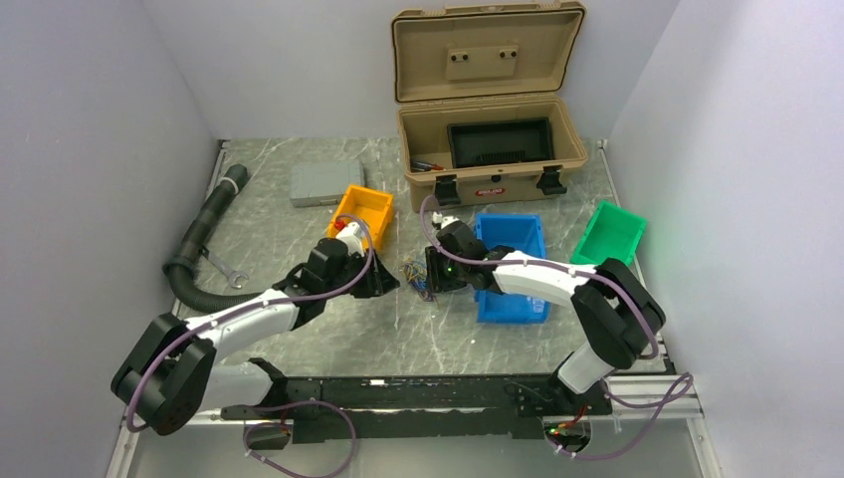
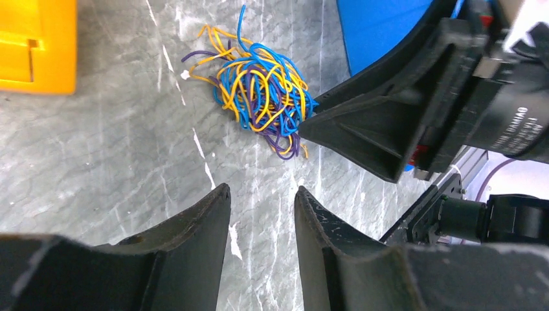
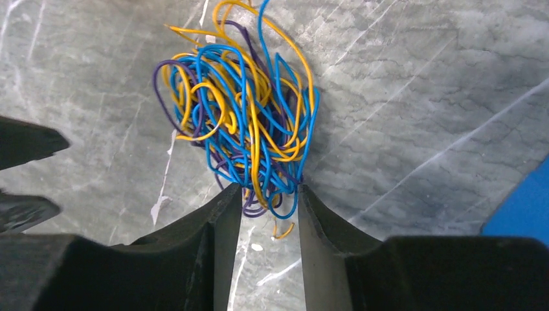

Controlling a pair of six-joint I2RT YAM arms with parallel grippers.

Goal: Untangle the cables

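1. The cables (image 1: 416,274), a small knot of thin yellow, blue and purple wires, lie on the grey marbled table (image 1: 299,214) near its middle, between the two grippers.
2. In the top view the left gripper (image 1: 383,282) sits at 9 o'clock of the knot, near it but apart. Its wrist view shows the fingers (image 2: 213,220) a narrow way apart with only bare table between them, and the cables (image 2: 262,87) lie beyond at 12 o'clock.
3. The right gripper (image 1: 435,274) comes in from 3 o'clock and touches the knot. In its wrist view the fingers (image 3: 223,220) stand close together, and the lowest loops of the cables (image 3: 239,123) lie in the narrow gap between the tips. Whether they are pinched I cannot tell.
4. An orange bin (image 1: 363,214) stands at 10 o'clock of the knot, and a blue bin (image 1: 511,264) at 3 o'clock, behind the right gripper.
5. A green bin (image 1: 609,234) sits farther out at 2 o'clock.
6. An open tan case (image 1: 488,100) stands at 1 o'clock, at the table's far edge.
7. A black corrugated hose (image 1: 204,239) curves along the left side at 9 o'clock.
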